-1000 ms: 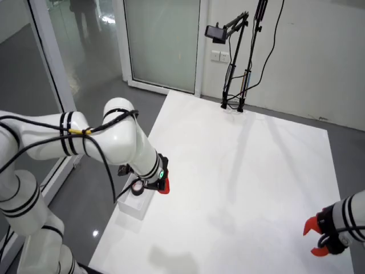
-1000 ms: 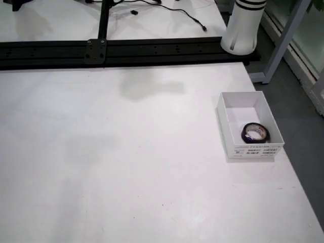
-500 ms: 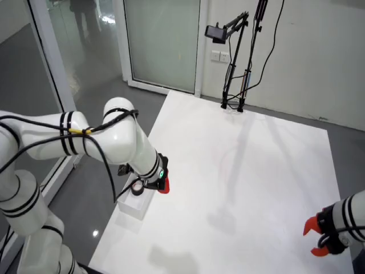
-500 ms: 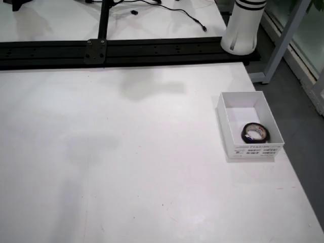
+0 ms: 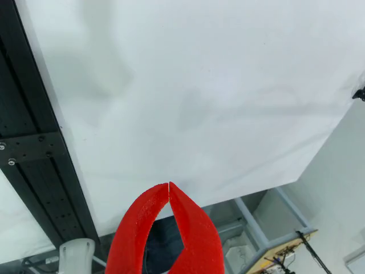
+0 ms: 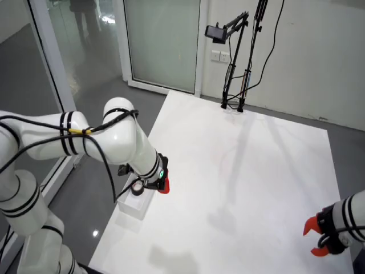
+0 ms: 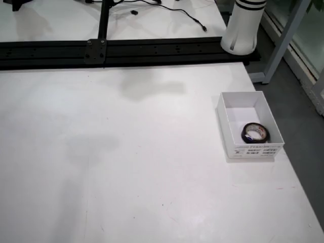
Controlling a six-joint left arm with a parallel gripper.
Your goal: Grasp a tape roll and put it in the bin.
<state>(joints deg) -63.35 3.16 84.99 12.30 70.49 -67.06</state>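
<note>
Our gripper (image 5: 169,188) is clenched on nothing, red tips touching above bare table (image 7: 126,152); the tape roll (image 7: 254,132) already lies inside the white bin (image 7: 226,121).

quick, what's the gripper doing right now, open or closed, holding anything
Gripper: closed, red fingertips touching in the wrist view, nothing between them.
Tape roll: lying in the white bin, not held.
</note>
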